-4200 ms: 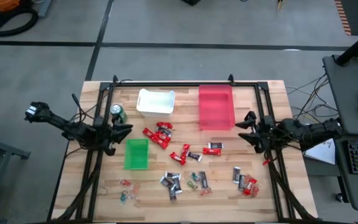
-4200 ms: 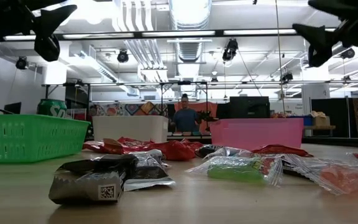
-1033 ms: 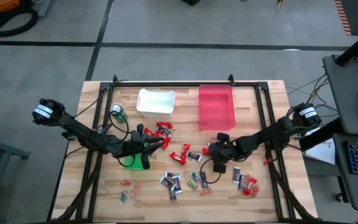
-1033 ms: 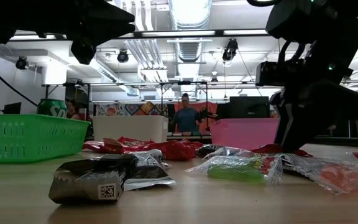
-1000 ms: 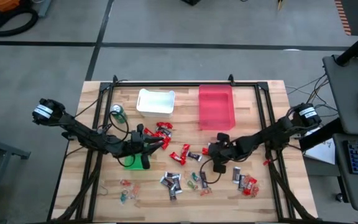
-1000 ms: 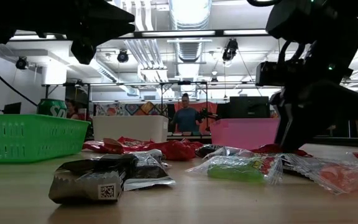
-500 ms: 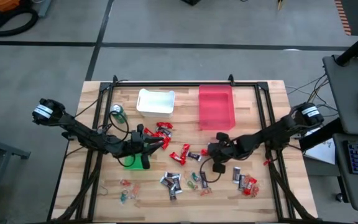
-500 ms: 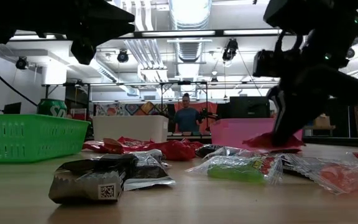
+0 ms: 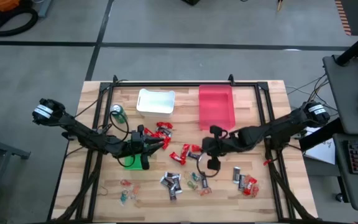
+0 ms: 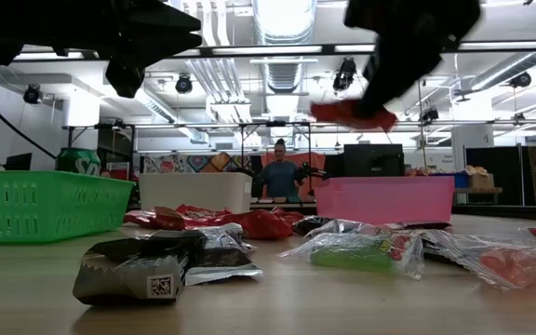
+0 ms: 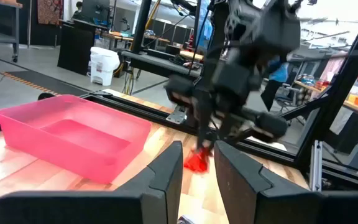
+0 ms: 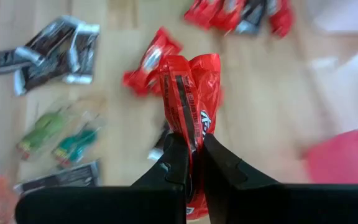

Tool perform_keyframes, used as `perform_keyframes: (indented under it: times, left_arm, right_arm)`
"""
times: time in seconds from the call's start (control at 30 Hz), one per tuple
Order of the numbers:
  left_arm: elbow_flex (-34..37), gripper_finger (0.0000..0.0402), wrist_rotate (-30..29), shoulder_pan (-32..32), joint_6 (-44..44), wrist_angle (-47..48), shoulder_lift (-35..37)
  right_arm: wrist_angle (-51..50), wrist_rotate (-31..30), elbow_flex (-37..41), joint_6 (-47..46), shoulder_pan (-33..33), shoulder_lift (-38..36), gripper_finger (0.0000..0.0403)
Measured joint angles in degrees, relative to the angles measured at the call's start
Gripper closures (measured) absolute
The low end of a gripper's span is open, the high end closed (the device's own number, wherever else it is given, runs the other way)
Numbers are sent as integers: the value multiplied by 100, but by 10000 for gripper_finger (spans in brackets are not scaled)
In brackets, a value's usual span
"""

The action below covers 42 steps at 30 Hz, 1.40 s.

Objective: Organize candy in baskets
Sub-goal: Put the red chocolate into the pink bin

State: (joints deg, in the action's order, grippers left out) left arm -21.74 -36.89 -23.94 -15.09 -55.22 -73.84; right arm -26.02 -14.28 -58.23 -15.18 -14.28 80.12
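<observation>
From above, the right claw [image 9: 205, 147] hangs over the bench [image 9: 266, 112], the red basket [image 9: 215, 107] just beyond it, while the left claw [image 9: 161, 143] waits by the green basket [image 9: 131, 161], its fingers slightly parted. The right wrist view shows the right claw pinching a red-wrapped bar [image 12: 190, 88] above scattered candy. The carry looks under way; next likely comes moving over the red basket and letting go.

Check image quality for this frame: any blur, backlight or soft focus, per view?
Right wrist view: table and loose candy are motion-smeared; the red-wrapped bar in the right gripper stays sharp. Low view: ceiling lights backlight both arms into silhouettes. Left wrist view: moving right gripper blurred, left gripper fingers and red basket sharp. High view: even, sharp.
</observation>
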Motion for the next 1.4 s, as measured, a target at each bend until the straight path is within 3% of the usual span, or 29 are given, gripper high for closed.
perform_keyframes:
  times: [0.2, 0.4, 0.67, 0.97, 1.13, 1.4]
  left_arm:
    - [0, 324, 42, -13, -48, -2, 0]
    - [0, 324, 47, -13, -92, -4, 0]
    - [0, 324, 49, -13, -92, -4, 0]
    - [0, 324, -85, -11, -30, -2, 0]
    - [2, 324, -481, -3, -15, -2, 0]
    - [2, 324, -572, 7, 236, -2, 0]
  right_arm:
    - [-852, -80, -848, 1068, 594, 15, 384]
    - [-1176, -74, -1067, 2245, 1478, -4, 384]
    - [-1057, -1, -667, 3575, 3106, -15, 384]
    - [485, 1251, 337, 4596, 5005, 82, 384]
    - [1030, 1338, 581, 4848, 5426, 319, 383]
    - [1094, 1346, 570, 4809, 5460, 775, 362]
